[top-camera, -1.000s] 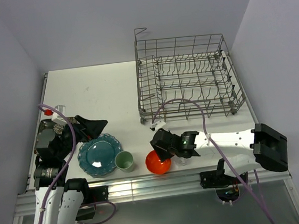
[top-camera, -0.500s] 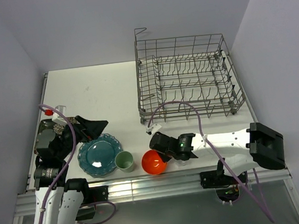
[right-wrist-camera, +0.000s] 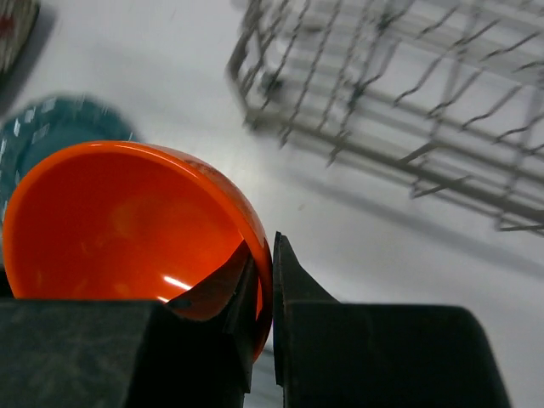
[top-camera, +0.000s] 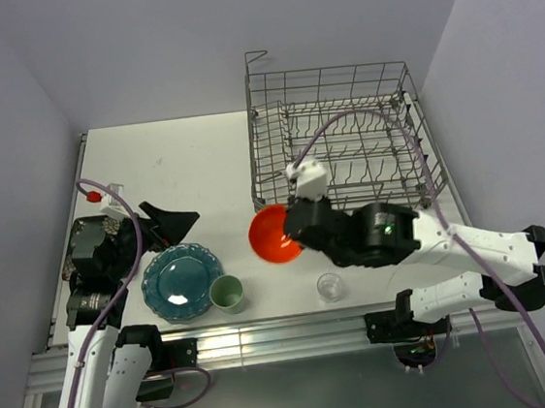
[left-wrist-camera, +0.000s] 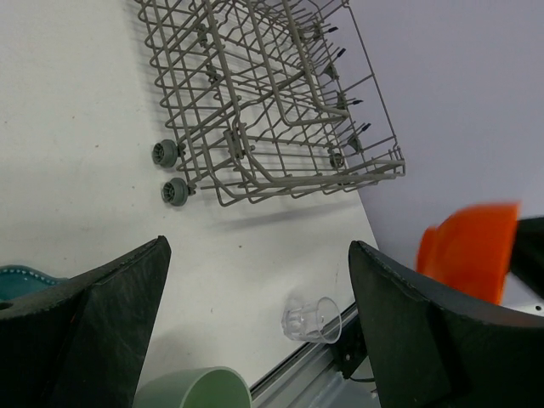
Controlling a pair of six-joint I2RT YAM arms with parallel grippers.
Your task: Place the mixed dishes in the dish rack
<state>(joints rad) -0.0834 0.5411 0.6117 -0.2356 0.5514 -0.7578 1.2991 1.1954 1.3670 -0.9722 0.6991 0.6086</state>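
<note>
Top external view: right end effector (top-camera: 295,229) clamped on rim of orange bowl (top-camera: 272,234); bowl held above table (top-camera: 181,165), hollow facing up, just beside near-left corner of rack (top-camera: 351,205), outside it. Rack upright at far right of table, no dish seen in it. Teal plate (top-camera: 181,282) flat near front edge; green cup (top-camera: 226,293) upright, touching or just beside plate's right rim; glass (top-camera: 331,286) further right, apart from both. Left end effector (top-camera: 169,220) above table behind plate.

Right wrist view: fingers (right-wrist-camera: 285,280) pinching bowl wall, one inside, one outside; rack (right-wrist-camera: 382,110) and plate (right-wrist-camera: 51,127) blurred beyond.

Left wrist view: end effector (left-wrist-camera: 255,255) spread wide, gripping nothing; glass (left-wrist-camera: 312,319) upright near table edge; cup (left-wrist-camera: 195,389) at bottom; bowl (left-wrist-camera: 467,251) aloft at right.
</note>
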